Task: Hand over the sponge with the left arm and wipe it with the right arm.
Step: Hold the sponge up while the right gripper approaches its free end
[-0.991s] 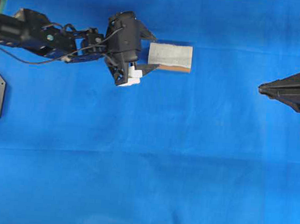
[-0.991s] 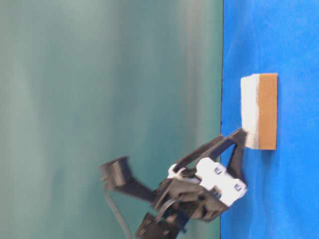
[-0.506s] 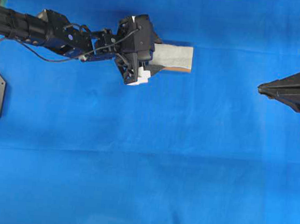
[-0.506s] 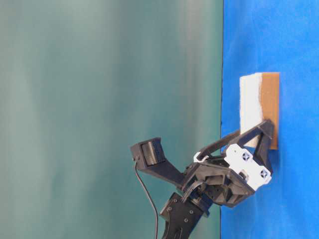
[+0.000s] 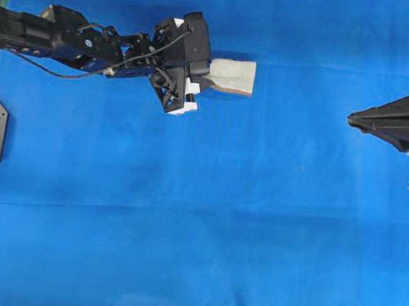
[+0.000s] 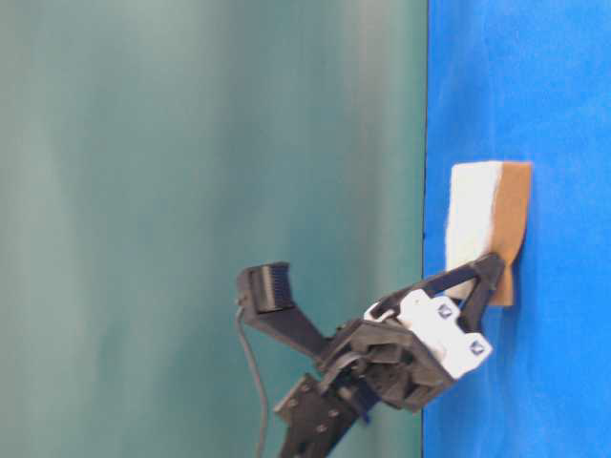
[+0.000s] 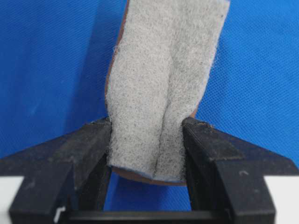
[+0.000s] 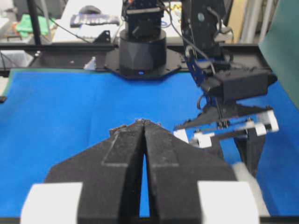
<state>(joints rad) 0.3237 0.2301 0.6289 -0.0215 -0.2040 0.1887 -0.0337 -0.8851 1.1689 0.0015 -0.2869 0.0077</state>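
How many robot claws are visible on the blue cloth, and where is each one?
2. The left black claw is at the upper left in the overhead view, squeezing the fuzzy grey-white rectangular sponge. The right black claw is at the right edge, shut, holding nothing.

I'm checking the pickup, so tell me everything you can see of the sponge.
The sponge is a small rectangular block, fuzzy grey-white on top over a thin orange-brown layer. It sits on the blue cloth, its near end pinched between the left hand's black fingers, creased lengthwise and lifting at that end.
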